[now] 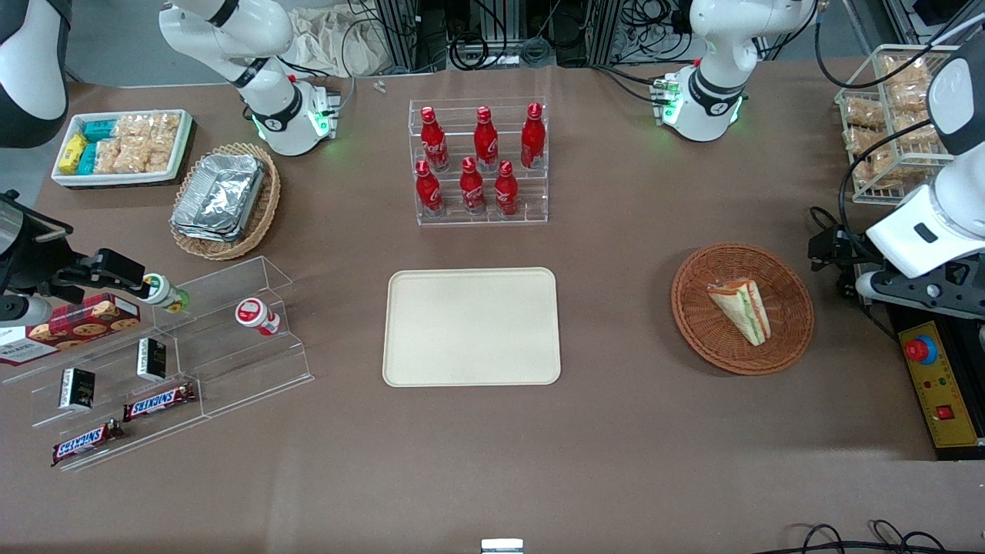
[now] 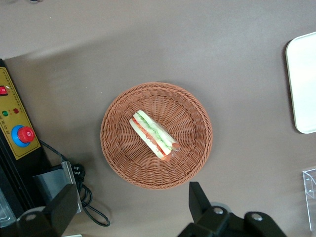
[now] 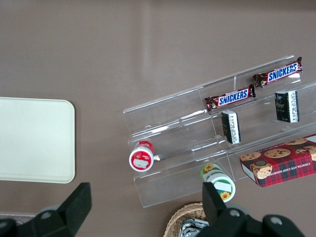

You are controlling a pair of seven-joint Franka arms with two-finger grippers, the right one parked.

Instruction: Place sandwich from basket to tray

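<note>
The sandwich (image 1: 740,308) (image 2: 154,135), a wrapped wedge with green and orange-red filling, lies in the round reddish-brown basket (image 1: 786,286) (image 2: 190,111) toward the working arm's end of the table. The cream tray (image 1: 472,327) (image 2: 303,84) (image 3: 34,138) lies bare in the table's middle, beside the basket. My gripper (image 1: 829,250) (image 2: 131,207) hangs above the table just outside the basket's rim, on the side away from the tray. It is open wide with nothing between its fingers (image 2: 200,202).
A rack of red cola bottles (image 1: 481,161) stands farther from the front camera than the tray. A control box with a red button (image 1: 935,385) (image 2: 19,136) and a black cable (image 2: 86,197) lie beside the basket. Snack shelves (image 1: 154,362) and a foil-container basket (image 1: 223,200) sit toward the parked arm's end.
</note>
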